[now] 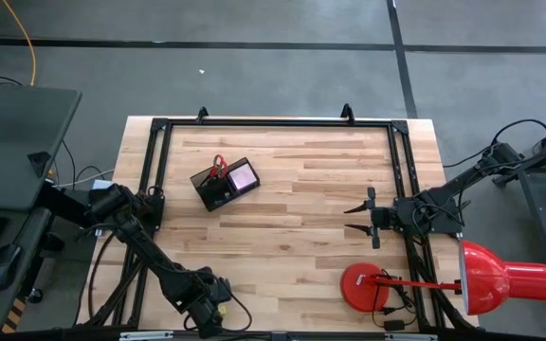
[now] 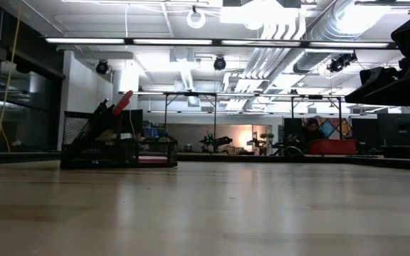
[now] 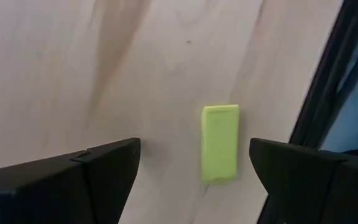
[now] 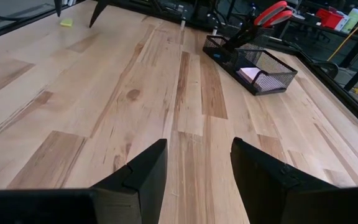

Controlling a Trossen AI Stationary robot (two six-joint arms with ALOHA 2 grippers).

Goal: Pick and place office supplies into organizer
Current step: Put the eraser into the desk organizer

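Note:
A small yellow eraser (image 3: 220, 143) lies flat on the wooden table near its front edge. My left gripper (image 3: 194, 152) hangs over it, pointing down and open, one finger on each side and apart from it. From the right wrist view the eraser (image 4: 66, 22) shows below those fingers. The black mesh organizer (image 1: 226, 182) stands at the far left of the table. Red-handled scissors (image 1: 219, 167) stick up out of it and a pink note pad (image 1: 245, 176) lies in one compartment. My right gripper (image 1: 360, 216) waits open at the table's right side.
A red desk lamp (image 1: 500, 277) with its round base (image 1: 363, 284) stands at the near right corner. A black metal frame (image 1: 273, 123) runs around the tabletop, and its near rail (image 3: 328, 81) is close beside the eraser. Bare wood (image 1: 301, 237) lies between the organizer and the lamp.

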